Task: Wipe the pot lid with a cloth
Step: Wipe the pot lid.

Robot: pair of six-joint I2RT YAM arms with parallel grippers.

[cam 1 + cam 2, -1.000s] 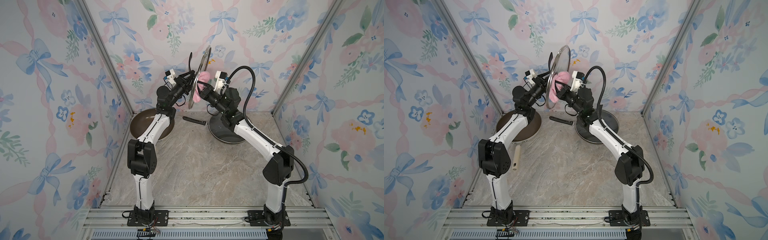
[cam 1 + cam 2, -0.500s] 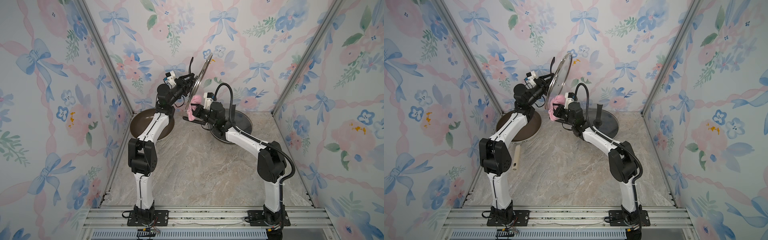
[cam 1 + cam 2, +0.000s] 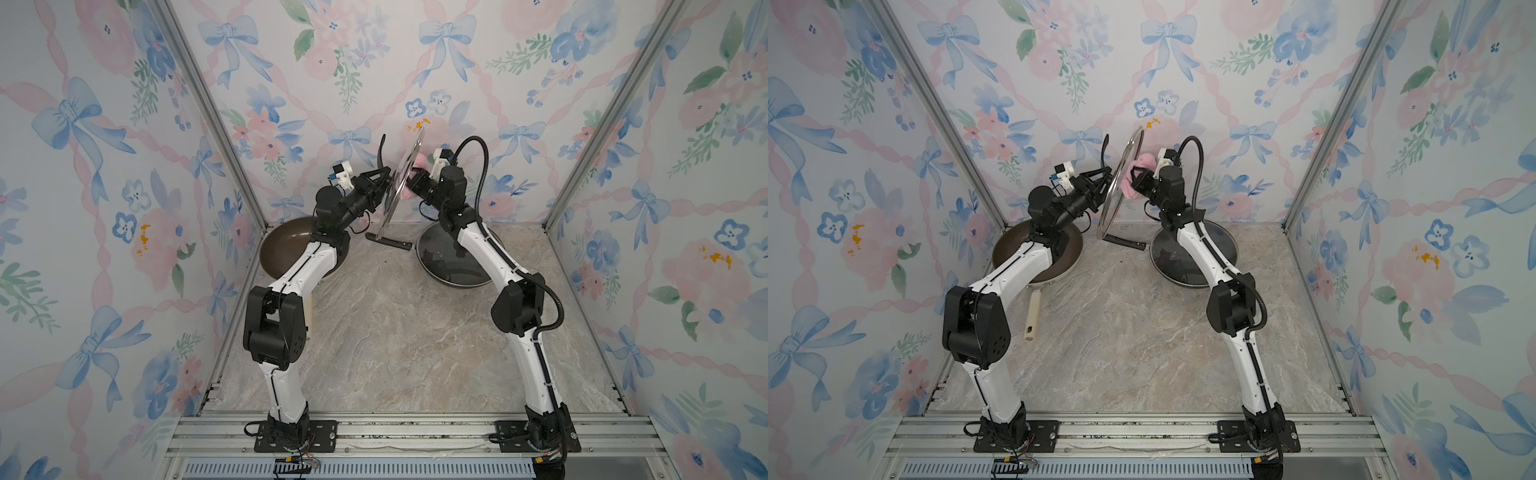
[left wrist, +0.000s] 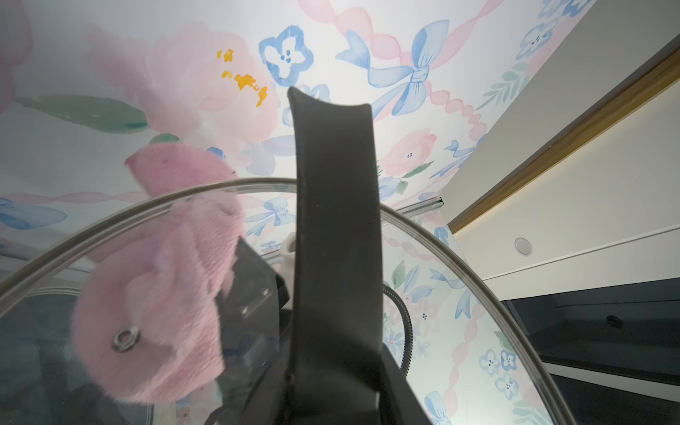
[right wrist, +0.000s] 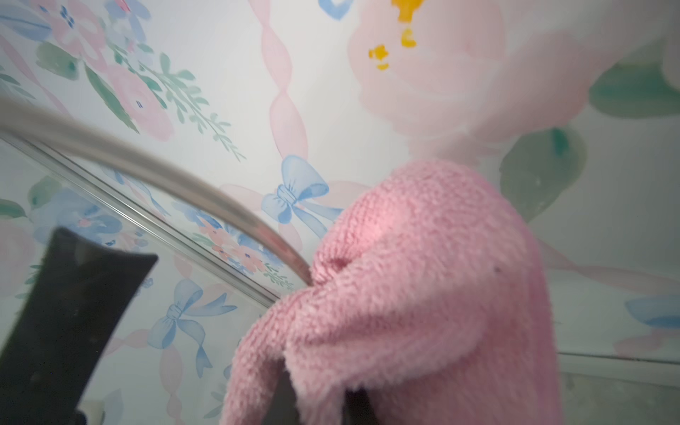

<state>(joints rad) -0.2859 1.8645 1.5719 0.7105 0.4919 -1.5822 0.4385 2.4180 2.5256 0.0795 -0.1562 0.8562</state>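
The pot lid (image 3: 395, 195), glass with a metal rim, stands on edge in the air above the back of the table. My left gripper (image 3: 380, 183) is shut on its black handle (image 4: 335, 220). The pink fuzzy cloth (image 3: 1138, 174) is bunched in my shut right gripper (image 3: 1136, 180) and presses against the lid's right face, near the back rim. In the left wrist view the cloth (image 4: 154, 312) shows through the glass. The right wrist view has the cloth (image 5: 423, 276) against the lid's rim (image 5: 165, 173); the fingers are hidden under it.
A brown frying pan (image 3: 286, 245) with a pale handle (image 3: 1034, 311) lies at the back left under my left arm. A dark pan with its own glass lid (image 3: 453, 266) and a black handle (image 3: 390, 242) sits at the back right. Patterned walls close in on three sides.
The right gripper dropped with the cloth to the lid's lower part half a second ago and has now moved near the back rim. The left gripper still holds the lid, tilted slightly differently.
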